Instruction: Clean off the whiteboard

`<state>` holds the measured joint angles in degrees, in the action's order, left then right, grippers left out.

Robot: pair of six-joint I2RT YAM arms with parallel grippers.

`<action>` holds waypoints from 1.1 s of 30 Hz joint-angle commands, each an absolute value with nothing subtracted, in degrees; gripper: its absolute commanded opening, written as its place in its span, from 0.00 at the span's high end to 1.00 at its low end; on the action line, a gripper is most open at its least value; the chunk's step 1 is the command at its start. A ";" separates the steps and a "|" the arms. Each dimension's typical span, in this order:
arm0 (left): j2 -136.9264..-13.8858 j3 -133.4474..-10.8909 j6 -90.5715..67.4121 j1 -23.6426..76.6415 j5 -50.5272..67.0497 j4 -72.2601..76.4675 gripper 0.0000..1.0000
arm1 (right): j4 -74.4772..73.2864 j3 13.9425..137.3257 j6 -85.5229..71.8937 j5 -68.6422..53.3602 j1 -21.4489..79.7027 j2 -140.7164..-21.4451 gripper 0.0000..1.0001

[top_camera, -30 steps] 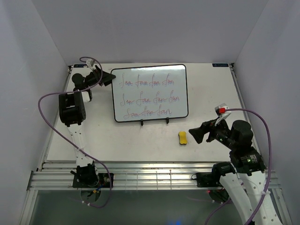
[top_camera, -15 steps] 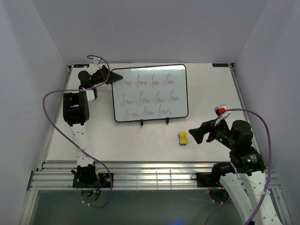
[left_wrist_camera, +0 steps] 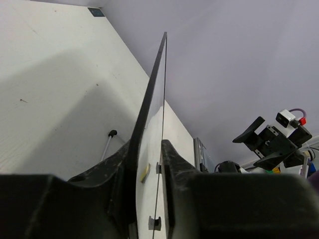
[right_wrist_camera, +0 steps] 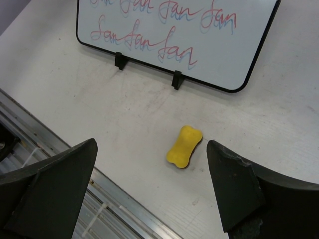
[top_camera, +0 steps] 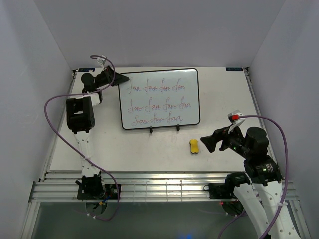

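The whiteboard (top_camera: 159, 99) stands propped on the table with three lines of red scribble on it. My left gripper (top_camera: 113, 78) is at its upper left corner. In the left wrist view the board's black rim (left_wrist_camera: 149, 99) runs edge-on between the two fingers, and the gripper (left_wrist_camera: 148, 149) is shut on it. My right gripper (top_camera: 207, 143) hovers wide open just right of the yellow eraser (top_camera: 194, 147). From the right wrist the eraser (right_wrist_camera: 184, 147) lies flat on the table between the spread fingers of the gripper (right_wrist_camera: 151, 143), below the whiteboard (right_wrist_camera: 174, 30).
Two black easel feet (top_camera: 151, 131) stick out under the board's lower edge. The aluminium rail (top_camera: 159, 189) runs along the near table edge. White walls close in the table on the left, back and right.
The left gripper moved up and right onto the board's top left corner and closed from wide open onto its edge. The right arm and eraser stayed put.
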<state>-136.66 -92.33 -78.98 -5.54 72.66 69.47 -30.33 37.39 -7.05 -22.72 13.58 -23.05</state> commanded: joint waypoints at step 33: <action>-119.80 -94.66 -83.76 -5.19 64.43 74.63 1.00 | -29.18 38.67 -7.64 -21.89 13.80 -23.55 0.02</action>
